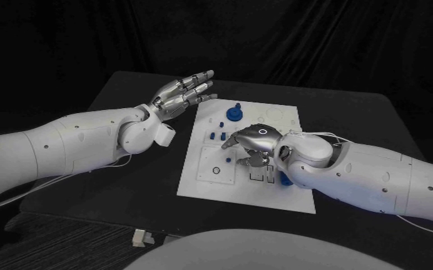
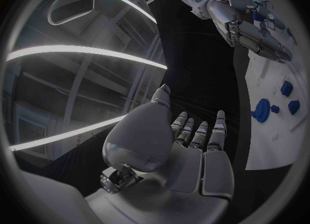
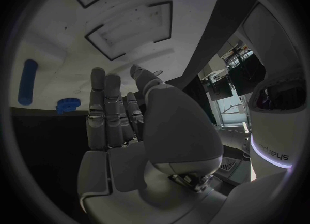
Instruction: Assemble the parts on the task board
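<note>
The left hand is raised with its fingers straight, apart and holding nothing, while the right arm bends inward and its right hand points palm-down, fingers extended and empty.

task board mid-table, left hand at its left, right hand over it

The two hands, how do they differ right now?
The left hand hovers at the task board's far left corner, fingers stretched out straight; the right hand sits over the board's middle, fingers pointing down at it. The left is beside the board, the right above it. Both hold nothing.
</note>
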Robot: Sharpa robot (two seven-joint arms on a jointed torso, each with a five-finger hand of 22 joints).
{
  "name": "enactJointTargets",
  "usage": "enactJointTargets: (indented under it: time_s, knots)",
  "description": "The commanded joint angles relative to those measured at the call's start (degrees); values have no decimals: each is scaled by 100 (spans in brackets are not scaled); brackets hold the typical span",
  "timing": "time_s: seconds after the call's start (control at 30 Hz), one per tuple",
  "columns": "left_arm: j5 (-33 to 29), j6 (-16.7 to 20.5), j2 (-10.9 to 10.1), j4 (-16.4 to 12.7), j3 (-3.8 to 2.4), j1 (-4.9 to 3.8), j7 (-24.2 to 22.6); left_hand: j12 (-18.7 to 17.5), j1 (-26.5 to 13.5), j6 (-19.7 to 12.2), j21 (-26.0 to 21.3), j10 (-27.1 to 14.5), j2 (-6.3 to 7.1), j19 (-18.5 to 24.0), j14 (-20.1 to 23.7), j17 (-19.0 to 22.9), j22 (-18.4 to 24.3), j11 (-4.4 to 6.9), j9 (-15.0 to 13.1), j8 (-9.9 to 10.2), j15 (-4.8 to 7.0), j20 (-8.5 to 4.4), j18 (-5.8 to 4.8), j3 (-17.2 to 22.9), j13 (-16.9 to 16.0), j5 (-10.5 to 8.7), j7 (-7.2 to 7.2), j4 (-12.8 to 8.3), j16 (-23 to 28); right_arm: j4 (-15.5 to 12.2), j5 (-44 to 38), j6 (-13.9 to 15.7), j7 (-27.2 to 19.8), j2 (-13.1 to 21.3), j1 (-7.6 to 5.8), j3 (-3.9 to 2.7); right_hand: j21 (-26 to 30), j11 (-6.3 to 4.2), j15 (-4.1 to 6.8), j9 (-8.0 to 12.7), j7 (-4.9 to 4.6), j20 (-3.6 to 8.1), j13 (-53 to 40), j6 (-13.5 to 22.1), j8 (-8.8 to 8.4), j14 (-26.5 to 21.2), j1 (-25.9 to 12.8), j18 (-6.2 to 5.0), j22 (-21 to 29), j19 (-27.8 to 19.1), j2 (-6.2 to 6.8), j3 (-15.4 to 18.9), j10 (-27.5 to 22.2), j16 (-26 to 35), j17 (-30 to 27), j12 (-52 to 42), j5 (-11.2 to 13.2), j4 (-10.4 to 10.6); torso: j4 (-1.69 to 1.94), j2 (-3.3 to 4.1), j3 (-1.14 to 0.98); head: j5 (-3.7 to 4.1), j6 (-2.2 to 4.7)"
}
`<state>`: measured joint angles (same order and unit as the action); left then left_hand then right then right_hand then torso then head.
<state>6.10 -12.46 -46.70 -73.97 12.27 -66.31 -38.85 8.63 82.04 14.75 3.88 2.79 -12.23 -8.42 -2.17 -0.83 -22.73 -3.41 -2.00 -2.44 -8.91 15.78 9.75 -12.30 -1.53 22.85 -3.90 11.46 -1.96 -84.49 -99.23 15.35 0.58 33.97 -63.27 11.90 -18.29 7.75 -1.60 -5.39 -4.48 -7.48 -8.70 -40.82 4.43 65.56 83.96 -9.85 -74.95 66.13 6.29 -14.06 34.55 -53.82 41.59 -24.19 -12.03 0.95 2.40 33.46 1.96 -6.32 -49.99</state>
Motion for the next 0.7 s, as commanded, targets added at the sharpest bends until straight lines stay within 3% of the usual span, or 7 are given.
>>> enactJointTargets:
  time_s: [0.03,0.3,0.37,0.5,0.7]
  knots:
    - [-43,-75,10,-10,-5,12,-120,7,-5,24,-8,3,-62,-16,-15,-3,-1,32,-7,-26,-14,17,61,17,-3,37,-5,-26,-19,-41,-49,129,43,0,11,-2,64,5,-11,-17,-60,-8,-36,-139,63,-24,-99,-45,-100,-11,10,92,-58,-69,2,-166,109,91,-2,-5,-5,6,-1]
    - [-42,-81,10,-7,-5,21,-114,7,-5,24,-8,3,-62,-16,-15,-3,-1,32,-7,-26,-14,17,61,17,-3,37,-5,-26,-19,17,-49,119,-20,-63,14,-2,216,7,-44,-41,-210,-45,-209,-272,146,-24,-290,-49,-52,58,50,339,-34,-172,-25,-745,420,428,-12,3,1,7,-1]
    - [-42,-83,13,-4,-5,23,-113,7,-5,24,-8,3,-62,-16,-15,-3,-1,32,-7,-26,-14,17,61,17,-3,37,-5,-26,-19,46,-22,120,-29,-89,15,-2,268,-3,-55,-80,-258,-55,-309,-358,201,-32,-331,-48,-41,85,7,390,-7,-200,-40,-993,415,513,-15,5,0,7,-1]
    - [-42,-90,26,3,-5,26,-111,7,6,24,-6,1,-65,-21,-16,-3,-2,32,-7,-28,-16,17,61,22,-3,49,-6,-36,-21,111,28,119,-41,-144,18,-2,330,-35,-77,-134,-311,-68,-490,-434,257,-35,-289,-47,-44,120,-53,416,49,-257,-36,-1396,340,497,6,11,-6,27,-1]
    - [-42,-104,49,12,-5,29,-106,7,6,24,-6,1,-65,-21,-16,-3,-2,32,-7,-28,-16,17,61,22,-3,49,-6,-36,-21,192,54,110,-52,-216,33,-2,385,-65,-70,-175,-310,-68,-698,-436,276,-52,-263,-49,-60,150,-101,438,1,-291,-62,-1789,283,454,2,6,-6,15,-1]
